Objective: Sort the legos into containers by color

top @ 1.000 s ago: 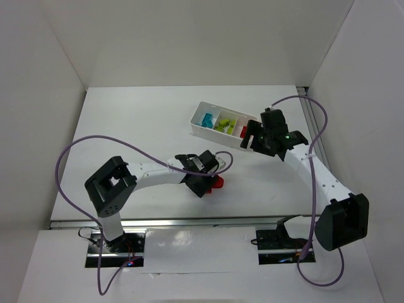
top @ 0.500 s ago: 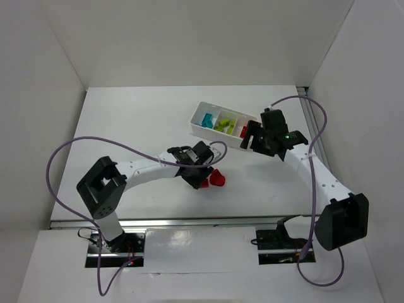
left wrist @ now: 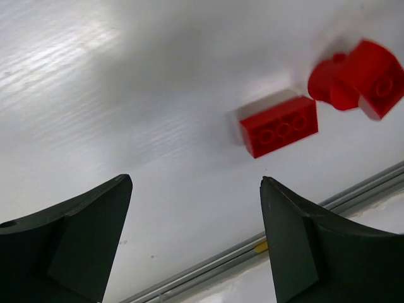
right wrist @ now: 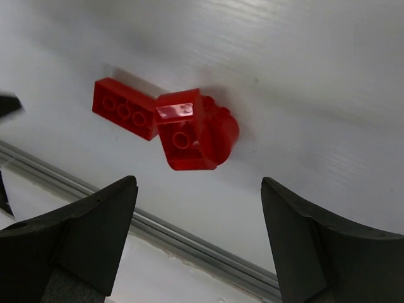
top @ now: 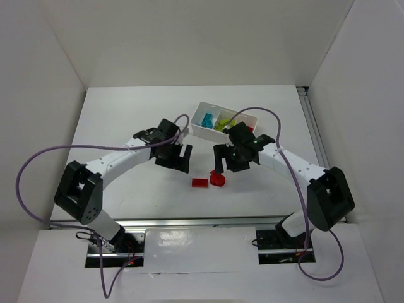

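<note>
Fingers first. Left fingers (left wrist: 82,240): spread wide, nothing between them, hovering over bare bench (left wrist: 126,95). Right fingers (right wrist: 82,233): spread wide too, empty, hanging over the loose red pieces.

Flat red brick (left wrist: 279,126): underside up on the bench, ahead and to the right of the left fingers in the left wrist view, untouched. Red rounded cluster (right wrist: 196,129): curved block over a round piece, joined or not, cannot tell. Hard up against one end of the flat red brick, touching or just beside it, unclear. Roughly centred between the right fingers in the right wrist view. Top view: both lying out on the bench between the two arms, toward the front edge, well apart from the tray (top: 197,126).

Tray at the back of the bench, just behind the right arm (top: 297,165). Cyan bricks (top: 206,118) in its left section, green bricks (top: 224,123) in the middle one; right section mostly hidden by the right arm.

Purple cable (top: 259,112) arching over the tray's right end. Metal rail (right wrist: 189,235) along the front edge of the bench, near the red pieces. White walls (top: 189,44) on three sides.
</note>
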Robot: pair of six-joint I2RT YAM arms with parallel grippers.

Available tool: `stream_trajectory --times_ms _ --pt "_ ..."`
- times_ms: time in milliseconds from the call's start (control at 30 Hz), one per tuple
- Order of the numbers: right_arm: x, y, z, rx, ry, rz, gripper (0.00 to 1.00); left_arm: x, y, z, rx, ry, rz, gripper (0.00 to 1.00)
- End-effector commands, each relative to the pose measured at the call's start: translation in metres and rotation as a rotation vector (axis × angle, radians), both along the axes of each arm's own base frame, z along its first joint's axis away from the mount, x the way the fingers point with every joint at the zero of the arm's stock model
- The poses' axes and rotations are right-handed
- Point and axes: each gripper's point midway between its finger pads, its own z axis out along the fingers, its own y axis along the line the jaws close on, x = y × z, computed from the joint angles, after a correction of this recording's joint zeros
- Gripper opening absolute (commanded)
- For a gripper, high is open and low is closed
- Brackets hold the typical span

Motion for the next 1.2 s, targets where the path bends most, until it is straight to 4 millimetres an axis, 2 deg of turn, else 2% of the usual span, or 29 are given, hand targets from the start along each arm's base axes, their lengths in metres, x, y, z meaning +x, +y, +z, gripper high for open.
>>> stream_trajectory --times_ms 0,100,200,233,333,367,433,467,533,567,600,633,700,733,833,867,900,933,967,1000,1033,1133,1167 --pt "-0.002 0.021 0.003 -0.007 -0.050 0.107 0.86 0.005 0.013 0.017 -0.138 0.070 0.140 0.92" --pt "-0.003 0.029 -0.007 -0.068 -0.060 0.129 0.86 0.008 0.024 0.016 -0.149 0.102 0.205 0.92" --pt "-0.003 0.030 -0.022 -0.128 -0.060 0.147 0.83 0.018 0.029 0.020 -0.146 0.106 0.256 0.92" --pt "-0.002 0.029 -0.025 -0.142 -0.058 0.141 0.82 0.016 0.030 0.019 -0.141 0.115 0.257 0.92" --pt "0.000 0.033 -0.030 -0.147 -0.063 0.138 0.72 0.021 0.028 0.023 -0.149 0.110 0.266 0.92" --pt "0.005 0.035 -0.030 -0.151 -0.076 0.132 0.62 0.023 0.027 0.023 -0.148 0.111 0.266 0.91" --pt "0.011 0.033 -0.027 -0.163 -0.097 0.108 0.50 0.025 0.026 0.022 -0.147 0.114 0.266 0.91" --pt "0.018 0.031 -0.017 -0.172 -0.129 0.091 0.38 0.025 0.026 0.024 -0.147 0.114 0.266 0.91" --pt "0.024 0.029 -0.002 -0.173 -0.170 0.061 0.30 0.025 0.026 0.023 -0.141 0.123 0.267 0.91" --pt "0.028 0.027 0.006 -0.179 -0.192 0.048 0.28 0.023 0.023 0.022 -0.126 0.131 0.259 0.91" --pt "0.035 0.028 0.022 -0.164 -0.238 0.031 0.28 0.021 0.021 0.017 -0.111 0.137 0.252 0.91" --pt "0.039 0.023 0.030 -0.184 -0.268 0.007 0.28 0.022 0.021 0.020 -0.114 0.139 0.260 0.91" --pt "0.051 0.013 0.045 -0.187 -0.306 -0.051 0.28 0.017 0.013 0.013 -0.096 0.157 0.247 0.92" --pt "0.063 0.001 0.060 -0.196 -0.343 -0.117 0.28 0.019 0.012 0.016 -0.104 0.152 0.256 0.92" --pt "0.087 -0.021 0.087 -0.201 -0.404 -0.261 0.28 0.010 -0.001 0.011 -0.091 0.176 0.226 0.92" --pt "0.098 -0.040 0.092 -0.219 -0.419 -0.335 0.28 0.011 -0.005 0.015 -0.098 0.171 0.223 0.92" --pt "0.104 -0.047 0.096 -0.209 -0.423 -0.389 0.28 0.006 -0.010 0.011 -0.090 0.181 0.206 0.92" --pt "0.113 -0.053 0.095 -0.207 -0.421 -0.423 0.28 0.008 -0.010 0.014 -0.086 0.173 0.209 0.92" --pt "0.124 -0.066 0.094 -0.211 -0.423 -0.466 0.28 0.005 -0.014 0.011 -0.079 0.181 0.195 0.92" --pt "0.132 -0.071 0.095 -0.201 -0.425 -0.499 0.28 0.006 -0.013 0.010 -0.070 0.187 0.209 0.92" --pt "0.141 -0.075 0.085 -0.218 -0.409 -0.513 0.28 0.003 -0.016 0.010 -0.068 0.187 0.198 0.92" --pt "0.168 -0.085 0.083 -0.212 -0.425 -0.563 0.28 0.005 -0.015 0.012 -0.062 0.180 0.203 0.92" --pt "0.182 -0.089 0.078 -0.212 -0.429 -0.586 0.28 0.003 -0.018 0.012 -0.061 0.180 0.194 0.92"
